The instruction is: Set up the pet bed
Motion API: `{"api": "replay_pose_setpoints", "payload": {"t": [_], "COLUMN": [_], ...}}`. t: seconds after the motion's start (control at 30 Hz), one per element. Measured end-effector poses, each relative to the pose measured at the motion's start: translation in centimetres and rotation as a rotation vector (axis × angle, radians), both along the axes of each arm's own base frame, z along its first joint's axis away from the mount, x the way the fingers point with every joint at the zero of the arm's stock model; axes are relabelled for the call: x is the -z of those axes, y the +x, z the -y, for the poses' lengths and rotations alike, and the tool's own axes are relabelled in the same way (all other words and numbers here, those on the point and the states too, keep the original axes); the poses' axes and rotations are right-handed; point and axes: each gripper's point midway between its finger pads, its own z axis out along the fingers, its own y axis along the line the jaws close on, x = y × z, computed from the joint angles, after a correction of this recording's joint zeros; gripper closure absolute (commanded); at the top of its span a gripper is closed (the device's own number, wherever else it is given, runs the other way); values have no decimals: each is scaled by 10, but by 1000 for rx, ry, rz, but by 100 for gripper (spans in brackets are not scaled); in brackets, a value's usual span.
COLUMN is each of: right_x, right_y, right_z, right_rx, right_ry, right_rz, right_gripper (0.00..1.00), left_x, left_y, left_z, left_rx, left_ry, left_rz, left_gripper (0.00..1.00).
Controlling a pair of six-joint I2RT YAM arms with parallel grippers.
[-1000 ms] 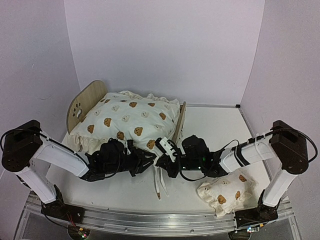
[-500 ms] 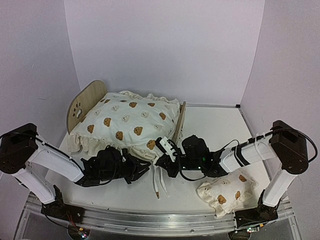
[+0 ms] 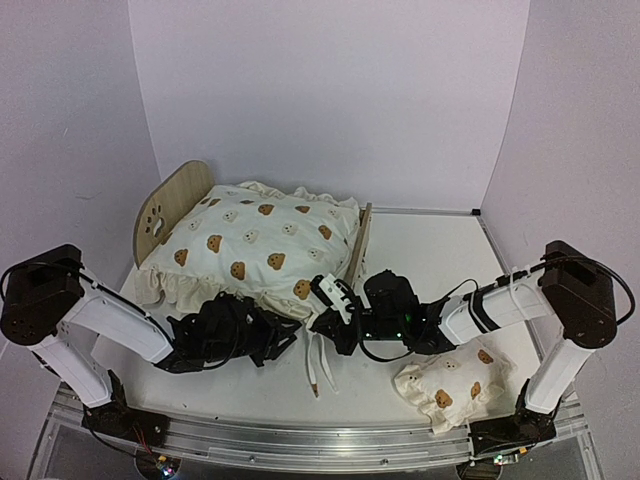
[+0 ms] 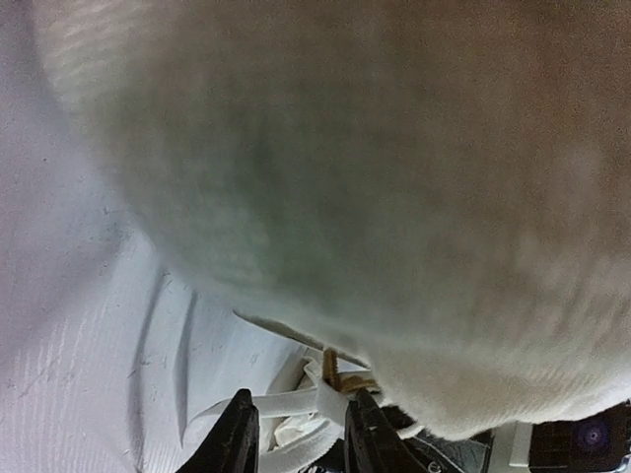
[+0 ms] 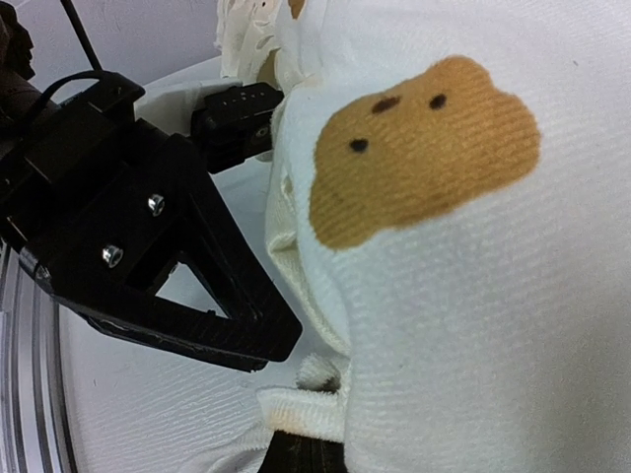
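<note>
Over the last second only the left arm moves. Its jaws [image 3: 290,332] draw back from the near edge of the cushion [image 3: 260,240], dip toward the surface [image 3: 420,250], and now edge in again. They end just short of the corner where the ties [image 3: 316,365] hang. In the left wrist view these jaws stand partly apart. White ties lie in the gap between the fingers [image 4: 242,439] and nothing looks clamped.

The right jaws [image 3: 322,312] do not shift. They are closed at the cushion's near right corner. The right wrist view shows bear-print fabric and its hem right at the fingers, so we judge they pinch that corner.

The pet bed [image 3: 172,200] stands at the back left of the surface, with the cushion heaped on it from headboard to footboard [image 3: 360,240]. The small pillow [image 3: 450,385] lies well apart, near the right arm's base.

We read this as a regrasp. The cushion sits on the frame but is not yet settled, and the ties and pillow are still unplaced.
</note>
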Motion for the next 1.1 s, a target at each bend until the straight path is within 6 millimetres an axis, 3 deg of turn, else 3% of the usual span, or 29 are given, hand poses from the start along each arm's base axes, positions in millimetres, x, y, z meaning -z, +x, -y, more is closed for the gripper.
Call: {"api": "replay_pose_setpoints", "payload": {"t": [0.27, 0.47, 0.87, 1.1], "right_x": [0, 0, 1, 7], "right_y": [-1, -1, 0, 20], "right_z": [0, 0, 1, 13], "right_rx": [-7, -20, -21, 130], "right_ry": [1, -7, -13, -62], "right_rz": [-1, 15, 20, 52], "right_gripper": [100, 100, 100, 100], "left_x": [-18, -15, -16, -14], "left_y": [8, 10, 20, 19], "left_z": [11, 15, 32, 32], "left_rx": [-15, -17, -18, -5], "left_ry": [-33, -28, -40, -33], "left_rz": [25, 24, 41, 49], "left_gripper": [65, 75, 78, 76]}}
